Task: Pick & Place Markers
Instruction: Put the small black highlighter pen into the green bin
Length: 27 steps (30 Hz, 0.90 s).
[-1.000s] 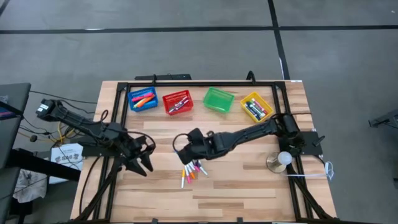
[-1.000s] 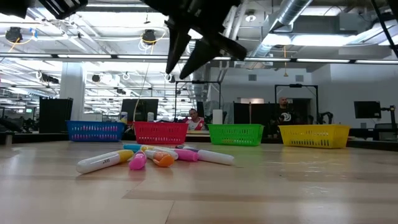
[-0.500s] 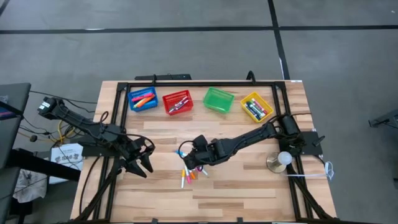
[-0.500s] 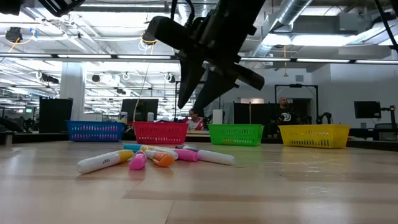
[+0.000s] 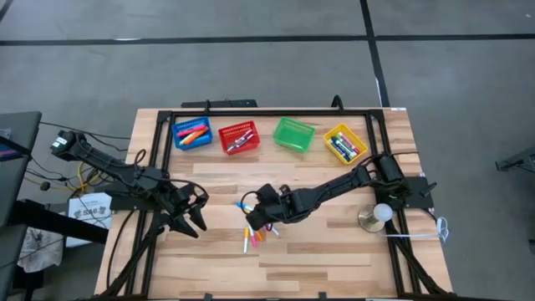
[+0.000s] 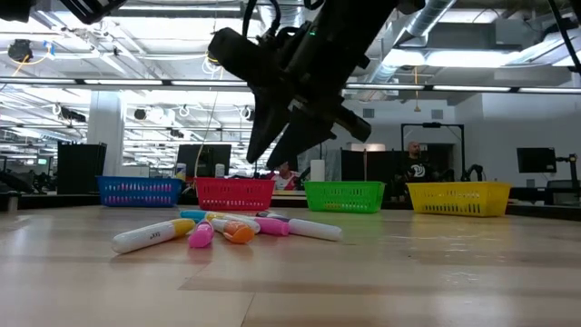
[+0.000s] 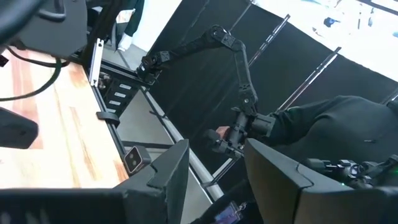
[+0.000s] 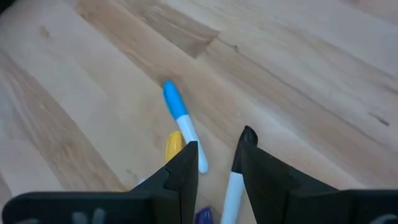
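Four baskets stand in a row on the table: one blue [image 5: 192,133], one red [image 5: 238,137], one green [image 5: 293,134], one yellow [image 5: 344,144]. Two arms work there, each with one gripper, left [image 5: 195,222] and right [image 5: 254,219]. A cluster of markers [image 5: 256,233] lies loose, about eight, though overlap prevents an exact count.

The pale wooden table top [image 5: 334,251] is made of long planks with visible grain and a smooth, faintly glossy finish that catches the ceiling lights in the low view. A matt black metal frame [image 5: 276,111] runs round its edges. The four small square baskets, blue [image 6: 139,191], red [image 6: 235,193], green [image 6: 343,195] and yellow [image 6: 458,197], look like perforated plastic mesh. The short white-bodied markers with coloured caps [image 6: 222,229] are smooth, slightly shiny plastic. The right gripper [image 8: 216,154] has dark matt fingers [image 8: 180,174], seemingly hard plastic.
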Available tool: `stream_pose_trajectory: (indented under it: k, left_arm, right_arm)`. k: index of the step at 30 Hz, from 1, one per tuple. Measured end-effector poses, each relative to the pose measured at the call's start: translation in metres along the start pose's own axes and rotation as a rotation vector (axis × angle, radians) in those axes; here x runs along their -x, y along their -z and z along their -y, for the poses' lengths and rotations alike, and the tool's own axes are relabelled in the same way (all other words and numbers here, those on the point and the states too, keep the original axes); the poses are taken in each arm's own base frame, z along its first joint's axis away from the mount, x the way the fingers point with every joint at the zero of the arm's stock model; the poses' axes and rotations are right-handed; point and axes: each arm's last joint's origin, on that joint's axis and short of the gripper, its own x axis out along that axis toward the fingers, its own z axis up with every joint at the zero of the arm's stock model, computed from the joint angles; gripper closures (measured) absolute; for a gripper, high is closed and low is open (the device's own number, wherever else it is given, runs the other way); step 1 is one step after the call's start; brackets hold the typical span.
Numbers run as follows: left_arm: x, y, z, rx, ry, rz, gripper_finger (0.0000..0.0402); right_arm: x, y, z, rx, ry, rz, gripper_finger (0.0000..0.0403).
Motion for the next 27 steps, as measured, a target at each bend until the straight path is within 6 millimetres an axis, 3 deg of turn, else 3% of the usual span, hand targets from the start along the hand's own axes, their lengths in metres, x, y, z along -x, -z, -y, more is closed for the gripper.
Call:
stream_pose_trajectory:
  k: [12, 27]
  left_arm:
    - [-0.001, 0.001, -0.001, 0.002, -0.008, -0.001, 0.0247]
    - [-0.002, 0.001, -0.002, 0.006, -0.034, 0.009, 0.0247]
  right_arm:
    - [-0.024, 0.008, 0.001, 0.115, 0.007, -0.019, 0.0292]
    - [-0.033, 0.007, 0.008, 0.103, 0.035, -0.051, 0.0225]
